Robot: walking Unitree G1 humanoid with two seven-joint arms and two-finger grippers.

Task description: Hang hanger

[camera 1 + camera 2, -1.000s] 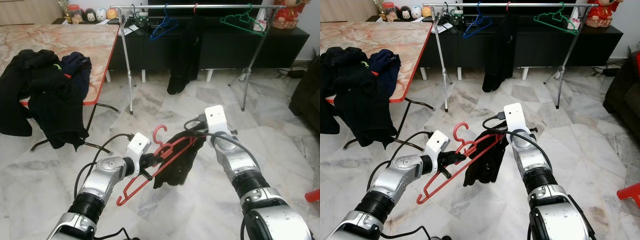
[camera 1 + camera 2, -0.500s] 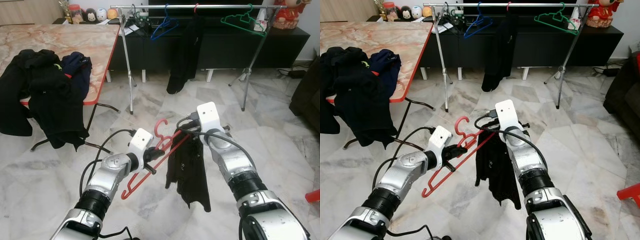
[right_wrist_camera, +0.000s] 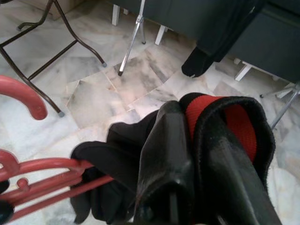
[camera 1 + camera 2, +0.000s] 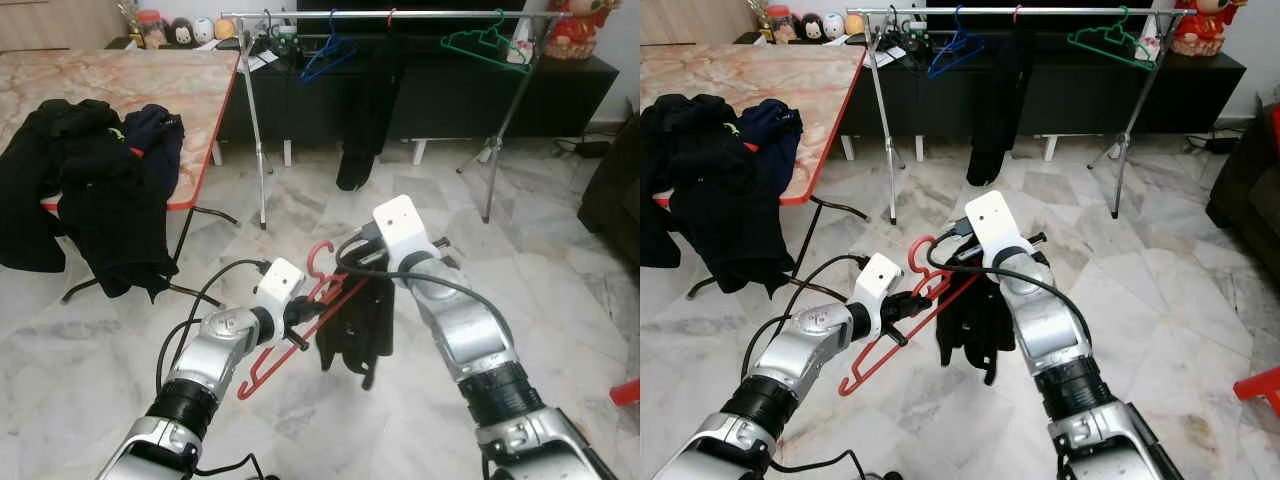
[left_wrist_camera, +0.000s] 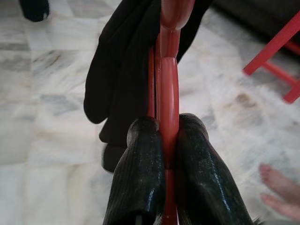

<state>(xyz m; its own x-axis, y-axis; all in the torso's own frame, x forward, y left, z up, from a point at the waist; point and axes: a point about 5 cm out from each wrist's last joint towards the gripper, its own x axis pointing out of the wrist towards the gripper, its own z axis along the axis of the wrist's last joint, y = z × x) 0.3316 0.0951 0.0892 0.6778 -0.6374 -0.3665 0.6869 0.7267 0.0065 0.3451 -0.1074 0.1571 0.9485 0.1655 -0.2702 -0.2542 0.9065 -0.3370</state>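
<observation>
Left eye view, red hanger (image 4: 300, 325) held low over marble floor (image 4: 560, 250), left gripper (image 4: 297, 318) fingers clamped on its neck, right gripper (image 3: 197, 159) fingers pinched on black garment (image 4: 358, 328) draped on hanger, clothes rack (image 4: 390, 15) well beyond, table (image 4: 120, 80) left.
</observation>
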